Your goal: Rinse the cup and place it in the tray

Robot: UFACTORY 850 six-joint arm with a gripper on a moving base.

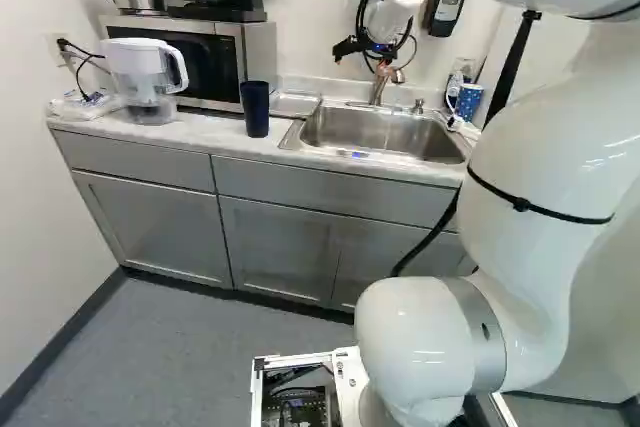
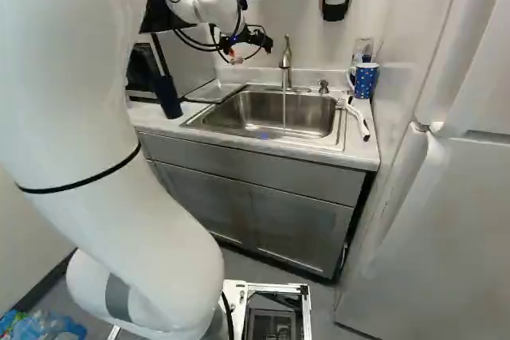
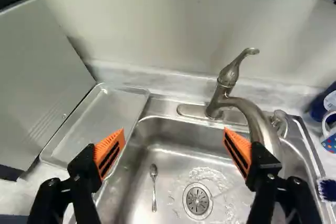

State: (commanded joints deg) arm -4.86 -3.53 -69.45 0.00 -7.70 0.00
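Hand is over the sink, fingers apart, nothing between them. Tap looks to be running: thin stream in the right base view, ripples by the drain. Dark blue cup is upright on the bench, left of the sink in the left base view, just beside the tray. Taking that as the target, not the patterned mug across the sink. My read: water's on, rinse pending, cup pickup is next. Move over, straddle the cup, close, lift clear of the tray rim, then bring it under the stream. Risk: clipping the spout or tipping the cup.
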